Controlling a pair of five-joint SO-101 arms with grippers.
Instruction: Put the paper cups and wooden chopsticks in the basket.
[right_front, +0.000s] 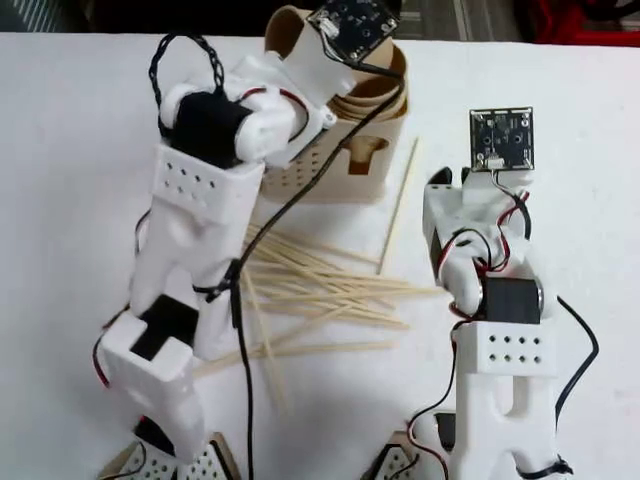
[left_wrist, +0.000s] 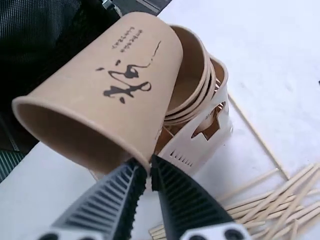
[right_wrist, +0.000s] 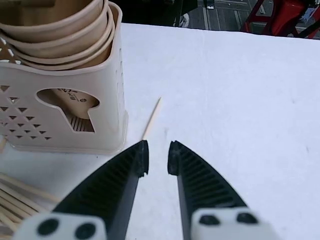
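1. The left pincer (left_wrist: 148, 169) is pressed onto the rim of a paper cup (left_wrist: 107, 95), pinching the cup's wall between its two jaws; the cup hangs tilted, mouth toward the wrist, base aimed into the stack of cups (left_wrist: 197, 82) in the basket (left_wrist: 207, 132).
2. The right pincer (right_wrist: 157, 150) is spread a little and holds nothing; it hovers over bare tabletop (right_wrist: 240, 85) just beside the basket's (right_wrist: 65, 125) side wall, with a single chopstick (right_wrist: 151, 117) lying on the surface beyond its tips.
3. In the high view the basket (right_front: 375, 170) stands near the far edge of the tabletop (right_front: 80, 120), about midway along it; the held cup (right_front: 288, 28) is over the basket's far side.
4. Progress, as I judge it: several cups are nested in the basket; the held one is above them and not yet seated; so the cups look close to done. The pile of chopsticks (right_front: 320, 290) lies loose on the tabletop between the two arms, on the near side of the basket; I can make out none inside it; that whole part looks left to do.
5. Pose: the left arm (right_front: 200, 200) stretches from the near edge toward the far edge, wrist bent over the basket; the right arm (right_front: 500, 340) is folded shorter, wrist pointing toward the far edge, beside the basket.
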